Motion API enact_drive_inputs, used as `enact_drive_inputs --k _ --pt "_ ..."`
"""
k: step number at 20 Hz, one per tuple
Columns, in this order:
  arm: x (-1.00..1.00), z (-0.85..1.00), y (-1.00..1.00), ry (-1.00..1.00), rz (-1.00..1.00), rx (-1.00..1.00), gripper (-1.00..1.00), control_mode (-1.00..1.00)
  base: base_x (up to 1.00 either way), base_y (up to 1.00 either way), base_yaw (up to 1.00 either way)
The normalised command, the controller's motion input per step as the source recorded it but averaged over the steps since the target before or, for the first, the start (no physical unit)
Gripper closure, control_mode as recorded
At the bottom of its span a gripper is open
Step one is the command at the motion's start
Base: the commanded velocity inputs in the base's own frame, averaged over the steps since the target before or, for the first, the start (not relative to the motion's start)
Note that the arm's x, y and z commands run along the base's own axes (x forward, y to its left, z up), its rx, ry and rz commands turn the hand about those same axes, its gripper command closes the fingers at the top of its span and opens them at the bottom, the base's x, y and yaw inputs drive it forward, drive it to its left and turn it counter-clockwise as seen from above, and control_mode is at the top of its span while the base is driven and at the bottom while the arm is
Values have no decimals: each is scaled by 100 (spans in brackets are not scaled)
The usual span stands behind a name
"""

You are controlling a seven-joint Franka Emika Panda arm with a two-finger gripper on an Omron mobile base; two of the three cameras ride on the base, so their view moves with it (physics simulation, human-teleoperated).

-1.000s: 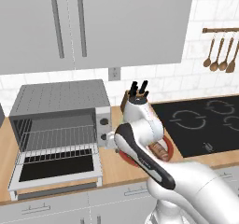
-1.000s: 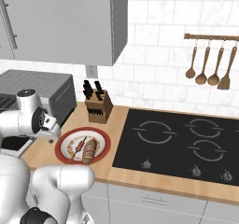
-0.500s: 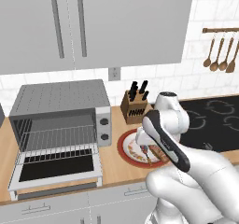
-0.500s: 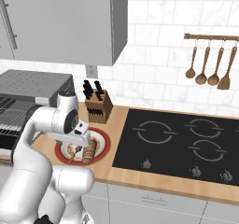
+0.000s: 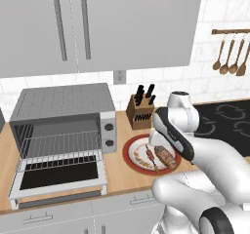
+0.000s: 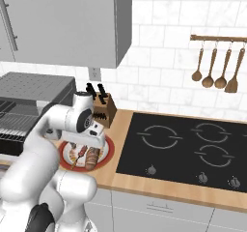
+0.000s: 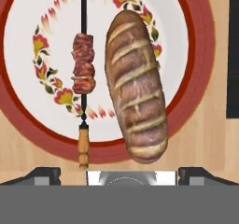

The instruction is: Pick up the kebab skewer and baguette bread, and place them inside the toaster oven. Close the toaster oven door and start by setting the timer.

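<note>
Kitchen: white tile wall, grey cupboards above, a wooden counter (image 5: 117, 172) running along the wall with a black hob (image 6: 183, 151) set in at the right.
Toaster oven (image 5: 63, 126): at the left end of the counter, silver, ribbed on top, wire rack showing inside.
Toaster oven door (image 5: 58, 177): dropped flat toward the near edge of the counter.
Plate (image 7: 196, 50): red-rimmed with a flower pattern, just right of the oven, in front of a knife block (image 5: 140, 112).
Kebab skewer (image 7: 83, 71): lying on the plate, meat chunks mid-stick, its wooden handle reaching over the rim.
Baguette bread (image 7: 136, 85): on the same plate, close beside the skewer and roughly parallel to it.
Gripper (image 6: 86, 144): hanging over the plate, pointing down at the food, fingers spread wide, nothing between them.
Wall rail: wooden spoons (image 6: 214, 66) hanging at the far right, above the hob.
</note>
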Motion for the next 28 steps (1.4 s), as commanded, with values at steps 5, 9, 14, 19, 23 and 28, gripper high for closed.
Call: enact_drive_inputs --k 5,9,14,19,23,28 --pt "58 0 -19 0 1 0 -100 -100 0 0 0" --pt "39 -25 -17 0 4 -1 -100 -100 0 0 0" --pt "0 -48 2 2 22 -6 -100 -100 0 0 0" --pt "-1 -27 0 6 16 -1 -100 -100 0 0 0" --pt "-29 -34 0 2 0 0 -100 -100 0 0 0" --pt "-10 -14 1 1 0 0 -100 -100 0 0 0"
